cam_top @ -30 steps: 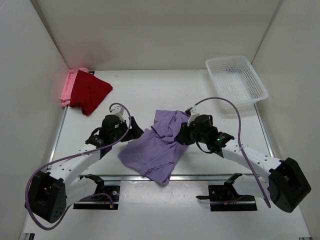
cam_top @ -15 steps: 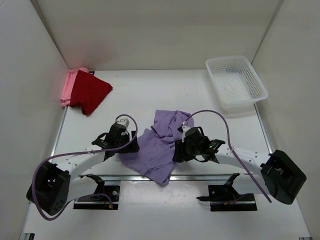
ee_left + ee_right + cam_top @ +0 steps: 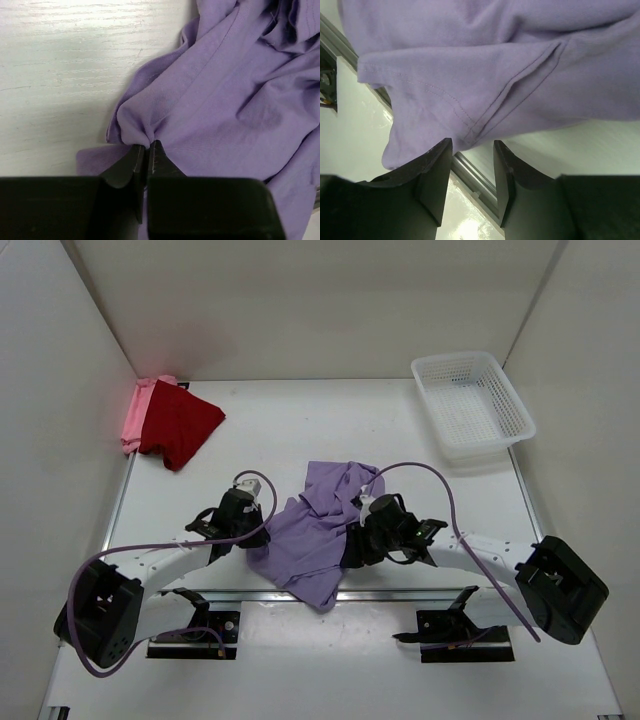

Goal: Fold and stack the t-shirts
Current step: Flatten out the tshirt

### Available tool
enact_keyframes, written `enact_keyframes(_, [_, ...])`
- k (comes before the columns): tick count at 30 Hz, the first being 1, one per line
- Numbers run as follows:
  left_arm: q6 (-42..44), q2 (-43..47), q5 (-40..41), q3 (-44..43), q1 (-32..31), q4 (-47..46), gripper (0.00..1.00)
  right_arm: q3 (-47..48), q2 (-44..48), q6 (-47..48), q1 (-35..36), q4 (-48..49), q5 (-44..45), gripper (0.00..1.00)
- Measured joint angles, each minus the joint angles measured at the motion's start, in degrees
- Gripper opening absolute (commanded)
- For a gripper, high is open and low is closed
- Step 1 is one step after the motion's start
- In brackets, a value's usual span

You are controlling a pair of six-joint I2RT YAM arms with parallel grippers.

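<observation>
Though the top view hides the fingertips, the wrist views show the left gripper (image 3: pixel 147 149) pinching the lavender shirt (image 3: pixel 315 530) and the right gripper (image 3: pixel 472 145) spread at its hem. The shirt lies lower centre, stretching from upper right to lower left.

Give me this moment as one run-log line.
left gripper: shut on lavender shirt | right gripper: open at its near hem | pink shirt, dark red shirt: far-left corner

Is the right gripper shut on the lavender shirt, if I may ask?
No, the right gripper is open, its fingers apart at the hem of the lavender shirt.
</observation>
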State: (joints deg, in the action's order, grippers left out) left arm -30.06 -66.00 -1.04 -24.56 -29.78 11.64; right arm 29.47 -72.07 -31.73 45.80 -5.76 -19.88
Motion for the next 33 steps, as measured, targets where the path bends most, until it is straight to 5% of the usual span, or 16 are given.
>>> enact_keyframes(8, [-0.83,-0.07,-1.36,0.00,0.04,-0.72,0.00,0.79,-2.78,0.35,-0.13,0.83,-2.73,0.36])
enact_keyframes(12, [-1.09,-0.07,-1.62,0.02,0.04,-0.96,0.00,1.18,-4.50,0.68,-0.13,1.14,-3.65,0.27])
enact_keyframes(33, [-2.12,-0.02,-2.67,0.11,-0.94,-1.73,0.00,5.09,-5.40,1.95,-0.07,-3.48,-0.11,0.36])
